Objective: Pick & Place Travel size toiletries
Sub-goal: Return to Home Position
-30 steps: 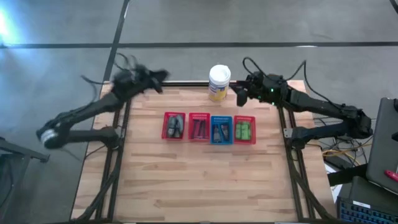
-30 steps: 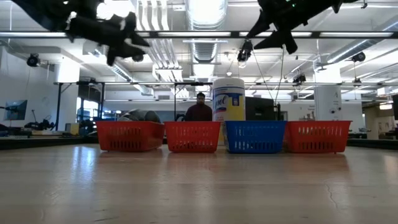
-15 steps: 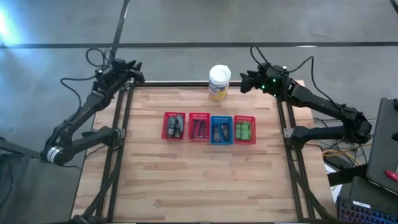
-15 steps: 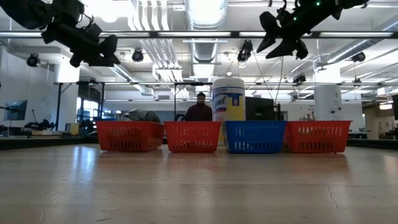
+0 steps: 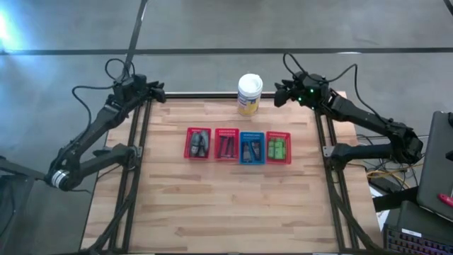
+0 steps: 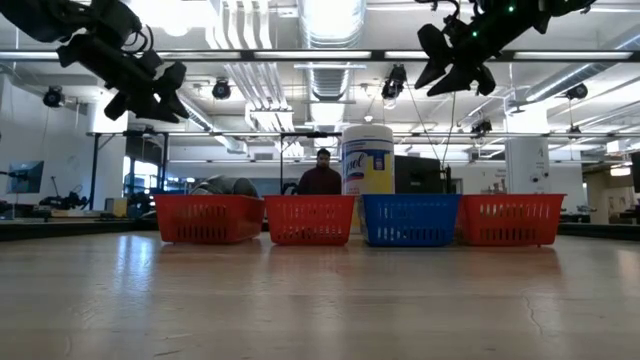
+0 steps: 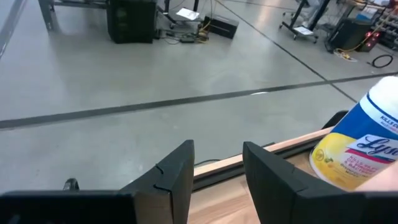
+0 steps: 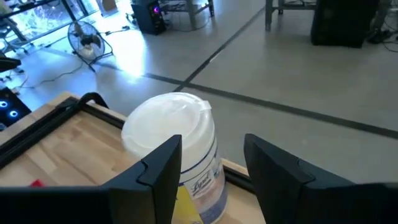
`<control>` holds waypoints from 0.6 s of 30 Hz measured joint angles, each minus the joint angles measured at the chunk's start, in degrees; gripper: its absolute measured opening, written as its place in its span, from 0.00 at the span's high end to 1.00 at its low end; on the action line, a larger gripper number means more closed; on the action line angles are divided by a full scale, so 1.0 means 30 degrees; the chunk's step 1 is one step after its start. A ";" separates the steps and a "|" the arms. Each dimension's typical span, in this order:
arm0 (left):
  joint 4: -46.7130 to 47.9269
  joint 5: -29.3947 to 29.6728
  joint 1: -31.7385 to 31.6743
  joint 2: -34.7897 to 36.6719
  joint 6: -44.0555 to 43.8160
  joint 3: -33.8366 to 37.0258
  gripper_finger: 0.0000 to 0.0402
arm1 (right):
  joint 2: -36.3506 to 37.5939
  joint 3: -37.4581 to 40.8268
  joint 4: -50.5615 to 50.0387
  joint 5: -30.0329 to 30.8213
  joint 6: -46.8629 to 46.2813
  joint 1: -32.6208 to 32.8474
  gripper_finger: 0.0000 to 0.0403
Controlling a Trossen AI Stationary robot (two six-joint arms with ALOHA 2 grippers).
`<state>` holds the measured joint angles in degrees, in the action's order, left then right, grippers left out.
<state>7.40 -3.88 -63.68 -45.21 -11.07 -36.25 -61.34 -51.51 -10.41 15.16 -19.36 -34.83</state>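
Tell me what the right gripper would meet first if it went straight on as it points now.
Probably the white canister, just ahead of the open right gripper; depth is unclear.

White canister [image 5: 250, 93] behind a row of baskets [image 6: 310, 221]

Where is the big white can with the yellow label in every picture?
High view: the white cylindrical canister with the yellow label stands at the far edge of the wooden table, behind the row of mesh baskets.
Low view: the canister rises behind a red basket and the blue basket.
Left wrist view: the canister is partly cut off.
Right wrist view: the canister shows its white lid.
Shared landmark: the wooden table.
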 joint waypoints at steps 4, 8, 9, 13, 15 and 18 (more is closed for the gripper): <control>0.0001 -0.0174 0.0298 0.0425 -0.0007 0.0243 0.64 | 0.0129 0.0455 0.0092 -0.0138 -0.0020 -0.0260 0.60; -0.0274 -0.0617 0.0263 0.1837 -0.0015 0.1220 0.65 | 0.0595 0.1163 0.0255 0.0074 -0.0049 -0.0648 0.63; -0.0266 -0.1038 0.0089 0.2345 0.0063 0.1750 0.64 | 0.0834 0.1524 0.0163 0.0001 -0.0050 -0.0728 0.64; -0.1537 -0.3945 -0.0832 0.4836 0.0279 0.4284 0.65 | 0.2341 0.3077 0.0178 -0.0310 -0.0039 -0.1515 0.67; -0.1421 -0.5504 -0.1492 0.6485 0.0144 0.5600 0.64 | 0.3221 0.4068 0.0223 -0.0240 -0.0043 -0.2504 0.69; -0.1243 -0.6513 -0.2805 0.9220 -0.0022 0.7407 0.65 | 0.4676 0.5880 0.0072 -0.0144 -0.0043 -0.4415 0.72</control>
<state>3.67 -23.42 -72.09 -17.55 -11.14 -14.03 -47.31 -33.87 -10.20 14.73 -19.49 -48.07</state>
